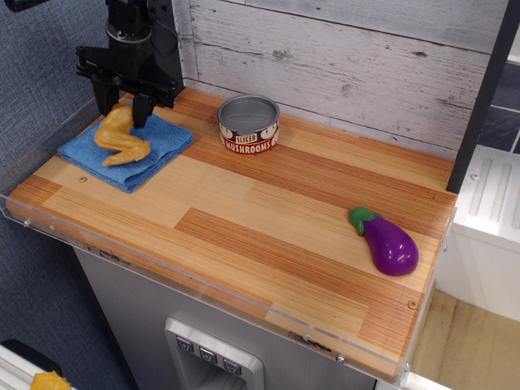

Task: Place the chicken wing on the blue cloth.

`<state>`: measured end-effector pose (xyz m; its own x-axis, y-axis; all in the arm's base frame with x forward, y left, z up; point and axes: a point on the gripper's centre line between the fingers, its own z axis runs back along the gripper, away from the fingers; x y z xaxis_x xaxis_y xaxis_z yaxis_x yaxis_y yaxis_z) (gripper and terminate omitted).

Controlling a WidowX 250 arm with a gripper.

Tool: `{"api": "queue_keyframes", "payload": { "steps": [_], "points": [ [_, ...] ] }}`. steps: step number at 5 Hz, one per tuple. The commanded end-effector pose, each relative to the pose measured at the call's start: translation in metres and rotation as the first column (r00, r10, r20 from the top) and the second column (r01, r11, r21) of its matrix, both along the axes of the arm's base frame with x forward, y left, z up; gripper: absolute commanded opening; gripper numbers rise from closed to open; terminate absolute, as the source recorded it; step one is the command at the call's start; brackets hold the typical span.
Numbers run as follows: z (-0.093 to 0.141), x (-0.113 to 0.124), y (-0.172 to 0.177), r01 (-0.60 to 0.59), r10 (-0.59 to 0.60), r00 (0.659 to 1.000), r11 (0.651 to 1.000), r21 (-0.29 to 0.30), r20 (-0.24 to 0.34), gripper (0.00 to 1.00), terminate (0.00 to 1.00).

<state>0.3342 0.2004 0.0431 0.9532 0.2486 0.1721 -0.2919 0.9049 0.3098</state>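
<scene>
The golden-yellow chicken wing (120,138) lies on the folded blue cloth (162,145) at the table's far left corner. Its pointed tip faces the front left. My black gripper (122,112) stands upright over the cloth. Its two fingers straddle the wing's upper end and look closed against it. The wing's lower part rests on the cloth.
A tin can of sliced mushrooms (249,123) stands just right of the cloth near the plank wall. A purple toy eggplant (388,242) lies at the right end. The wooden table (244,219) has a clear plastic rim along its front and left edges.
</scene>
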Motion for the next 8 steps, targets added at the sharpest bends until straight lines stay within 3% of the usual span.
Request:
{"api": "queue_keyframes", "payload": {
  "steps": [1, 2, 3, 4, 5, 6, 7, 8],
  "points": [
    [0.017, -0.015, -0.002, -0.118, 0.115, 0.991, 0.992, 0.049, 0.065, 1.00, 0.00],
    [0.022, -0.013, -0.005, -0.098, 0.096, 0.995, 0.995, 0.035, 0.040, 1.00, 0.00],
    [0.032, -0.010, -0.012, -0.061, 0.059, 0.997, 0.997, 0.039, 0.057, 1.00, 0.00],
    [0.049, -0.010, -0.029, -0.065, 0.067, 0.994, 0.998, -0.027, 0.086, 1.00, 0.00],
    [0.060, -0.011, -0.038, -0.057, 0.061, 0.996, 0.997, -0.061, 0.071, 1.00, 0.00],
    [0.064, -0.016, -0.059, -0.056, 0.059, 0.996, 0.997, -0.044, 0.074, 1.00, 0.00],
    [0.075, -0.032, -0.076, -0.053, 0.048, 0.997, 0.996, -0.077, -0.067, 1.00, 0.00],
    [0.087, -0.063, -0.090, -0.086, 0.075, 0.993, 0.989, -0.122, -0.087, 1.00, 0.00]
  ]
}}
